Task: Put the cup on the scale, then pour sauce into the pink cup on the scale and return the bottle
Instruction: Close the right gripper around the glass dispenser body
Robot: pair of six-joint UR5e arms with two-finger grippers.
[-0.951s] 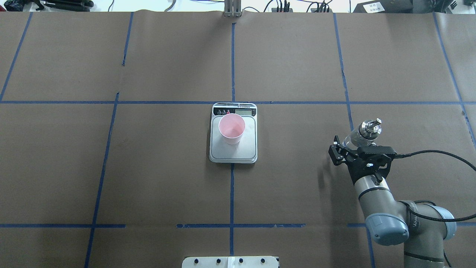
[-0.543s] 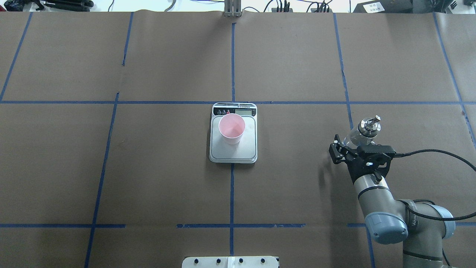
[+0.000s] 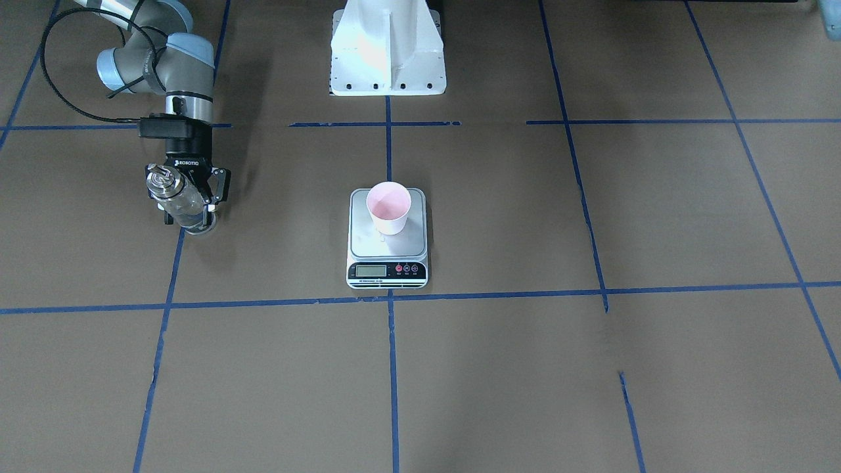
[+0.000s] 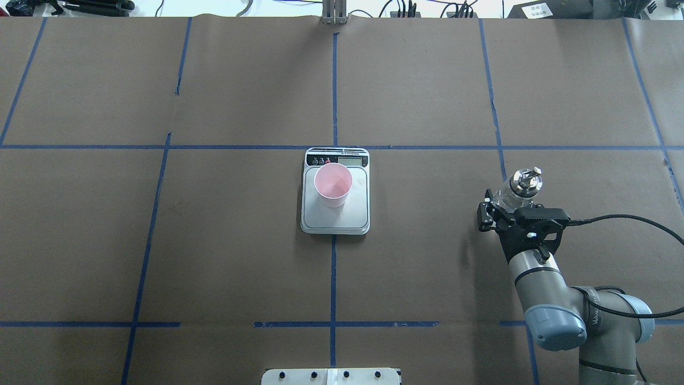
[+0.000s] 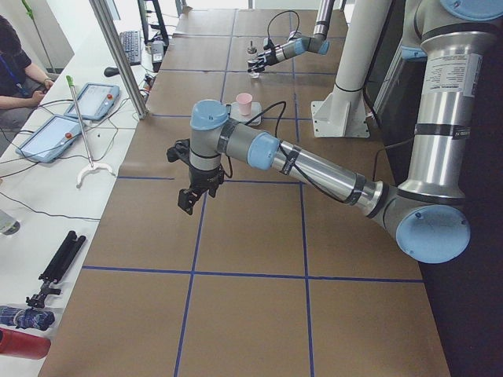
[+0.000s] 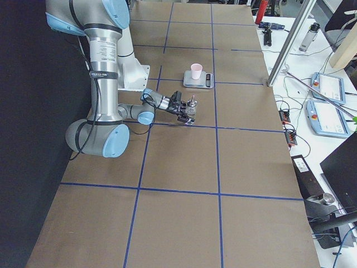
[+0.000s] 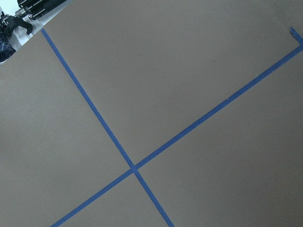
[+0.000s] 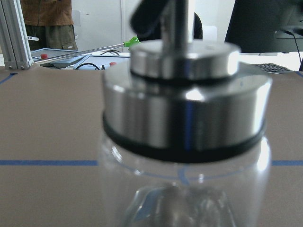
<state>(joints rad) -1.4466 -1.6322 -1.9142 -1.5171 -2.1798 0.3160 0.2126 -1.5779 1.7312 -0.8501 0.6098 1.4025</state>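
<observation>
Pink cup (image 4: 333, 184), silver-grey scale (image 4: 357, 214), brown table (image 4: 240, 96), blue tape lines (image 4: 334, 91).

A table (image 4: 427, 80) covered in brown paper, gridded with blue tape (image 4: 332, 278), adjoins a white bench (image 5: 31, 243) holding 2 tablets (image 5: 47, 137).

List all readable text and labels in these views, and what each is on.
"ROBOTIQ": on the body of the right tool.
"WAN…", cut off: on the grey elbow sleeve.
On the scale, the display and button labels are too small to read.
The arm sticker is blurred and unreadable.
</observation>
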